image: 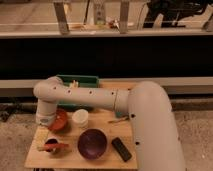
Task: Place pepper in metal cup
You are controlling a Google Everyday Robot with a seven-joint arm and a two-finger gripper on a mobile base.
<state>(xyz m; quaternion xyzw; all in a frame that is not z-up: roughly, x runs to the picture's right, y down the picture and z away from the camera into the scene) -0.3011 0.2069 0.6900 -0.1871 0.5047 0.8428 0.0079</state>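
The metal cup [50,144] stands near the front left corner of the wooden table [110,161], its dark inside showing. The pepper [59,146], slim and red-orange, lies across the cup's mouth and sticks out on both sides. I cannot tell whether it rests on the cup or is held. My gripper [45,131] hangs from the white wrist straight above and just behind the cup, at the table's left edge. The arm partly hides it.
An orange bowl [61,120] sits right of the wrist, with a white cup [80,118] beside it. A purple bowl [92,143] is at front centre and a black object [121,149] to its right. A green tray [82,81] is at the back. A pale yellow piece [40,137] lies by the cup.
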